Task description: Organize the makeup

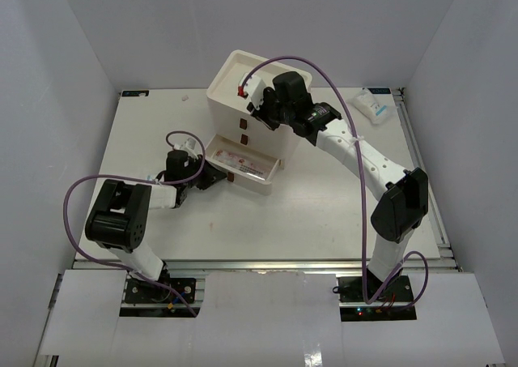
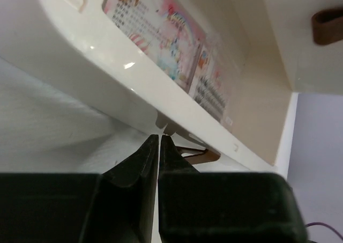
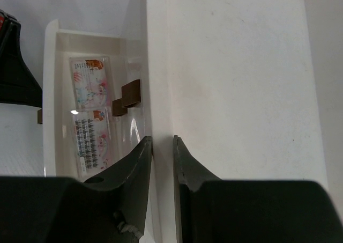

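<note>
Nearest us, the left gripper has its fingers pressed together on nothing, tips at the front of the open bottom drawer beside its brown handle, while the right gripper is nipped, it seems, on the top rim of the three-drawer box. We would pin the box firmly and move the drawer, printed sachets lying flat inside, straight along its runners. Another packet waits far right, the right arm stretching between it and the drawer.
</note>
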`<control>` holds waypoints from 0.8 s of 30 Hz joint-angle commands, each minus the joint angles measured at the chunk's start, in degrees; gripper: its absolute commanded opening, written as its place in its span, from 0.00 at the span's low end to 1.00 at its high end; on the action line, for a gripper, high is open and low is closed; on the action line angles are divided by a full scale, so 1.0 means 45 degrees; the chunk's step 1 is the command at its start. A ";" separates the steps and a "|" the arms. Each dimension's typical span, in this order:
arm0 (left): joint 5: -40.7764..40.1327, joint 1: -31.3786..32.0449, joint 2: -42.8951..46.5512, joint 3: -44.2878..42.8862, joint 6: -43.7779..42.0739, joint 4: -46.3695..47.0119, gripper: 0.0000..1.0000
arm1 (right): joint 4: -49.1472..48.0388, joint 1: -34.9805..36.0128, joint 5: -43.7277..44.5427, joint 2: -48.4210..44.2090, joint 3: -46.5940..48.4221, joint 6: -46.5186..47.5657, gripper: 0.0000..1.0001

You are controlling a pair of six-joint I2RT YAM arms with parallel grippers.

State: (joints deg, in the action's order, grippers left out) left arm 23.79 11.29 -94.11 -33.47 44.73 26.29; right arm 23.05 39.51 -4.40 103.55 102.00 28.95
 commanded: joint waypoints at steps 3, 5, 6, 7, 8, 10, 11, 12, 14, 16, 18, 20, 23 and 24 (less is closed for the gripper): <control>0.0027 0.0312 -0.0636 -0.1567 0.0312 0.0788 0.17 | 0.0597 0.0010 -0.0624 -0.0144 -0.0443 -0.0307 0.12; -0.0074 0.0467 -0.1118 -0.2335 0.0560 0.0842 0.17 | 0.0659 0.0010 -0.0748 -0.0171 -0.0493 -0.0361 0.12; -0.0096 0.0525 -0.1387 -0.2684 0.0645 0.0847 0.17 | 0.0670 0.0010 -0.0796 -0.0179 -0.0533 -0.0383 0.12; -0.0111 0.0599 -0.1708 -0.3093 0.0706 0.0820 0.17 | 0.0698 0.0010 -0.0840 -0.0179 -0.0577 -0.0398 0.12; -0.0151 0.0678 -0.1974 -0.3425 0.0812 0.0833 0.17 | 0.0712 0.0023 -0.0893 -0.0179 -0.0630 -0.0411 0.12; -0.0241 0.0776 -0.2350 -0.3964 0.1008 0.0762 0.17 | 0.0742 0.0029 -0.0961 -0.0222 -0.0729 -0.0421 0.12; -0.0273 0.0830 -0.2545 -0.4246 0.1084 0.0719 0.18 | 0.0753 0.0029 -0.0972 -0.0233 -0.0815 -0.0432 0.12; -0.0262 0.0875 -0.2824 -0.4618 0.1149 0.0690 0.18 | 0.0757 0.0029 -0.0976 -0.0250 -0.0873 -0.0424 0.12; -0.0219 0.0916 -0.3138 -0.5033 0.1208 0.0518 0.20 | 0.0760 0.0027 -0.0976 -0.0336 -0.1019 -0.0414 0.12; -0.0176 0.0952 -0.3283 -0.5310 0.1186 0.0352 0.22 | 0.0776 0.0013 -0.0985 -0.0480 -0.1121 -0.0391 0.12; -0.0230 0.0964 -0.3064 -0.5083 0.1131 0.0372 0.24 | 0.0777 0.0025 -0.1043 -0.0712 -0.1228 -0.0354 0.13; -0.0321 0.0949 -0.2535 -0.4624 0.0987 0.0424 0.28 | 0.0784 0.0002 -0.1104 -0.1128 -0.1244 -0.0339 0.14; -0.0449 0.0930 -0.1682 -0.3962 0.0577 0.0231 0.37 | 0.0818 -0.0141 -0.1290 -0.1774 -0.1079 -0.0312 0.16; -0.0465 0.0930 -0.1406 -0.3797 0.0397 0.0140 0.40 | 0.0861 -0.0194 -0.1337 -0.2005 -0.0994 -0.0297 0.16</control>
State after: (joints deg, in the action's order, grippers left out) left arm 22.63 15.35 -107.72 -53.50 49.19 27.22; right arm 20.08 38.94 -6.97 100.63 97.58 28.92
